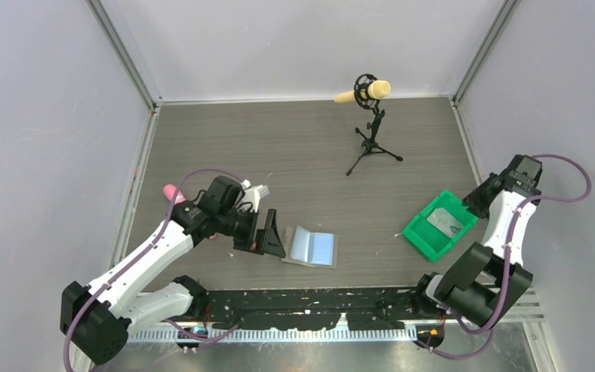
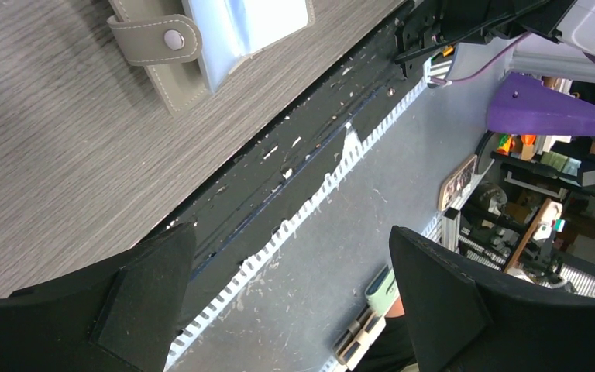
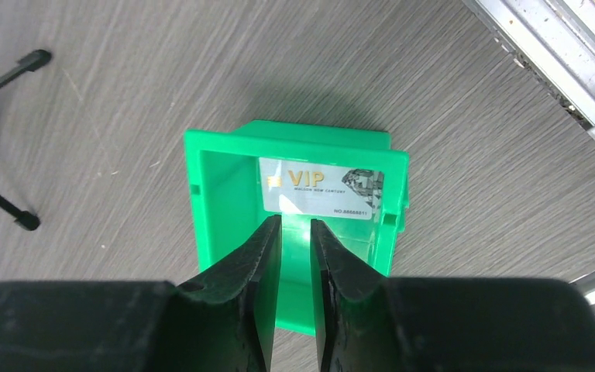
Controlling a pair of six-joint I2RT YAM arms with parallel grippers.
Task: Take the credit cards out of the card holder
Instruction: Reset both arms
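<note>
The card holder (image 1: 311,247) lies open on the table, light blue and grey inside. In the left wrist view its grey-olive snap strap (image 2: 163,40) and blue inside show at the top edge. My left gripper (image 1: 268,232) is wide open and empty just left of the holder; in its own view (image 2: 291,230) it hangs over the table's front edge. One silvery credit card (image 3: 321,188) marked "VIP" lies in the green bin (image 3: 209,201), also seen from above (image 1: 443,222). My right gripper (image 3: 295,221) is above the bin, jaws a narrow gap apart, holding nothing.
A microphone on a small black tripod (image 1: 369,116) stands at the back middle; its legs (image 3: 0,194) show left of the bin. A pink object (image 1: 169,190) lies behind the left arm. The green bin (image 1: 422,240) sits near the right front. Walls enclose the table.
</note>
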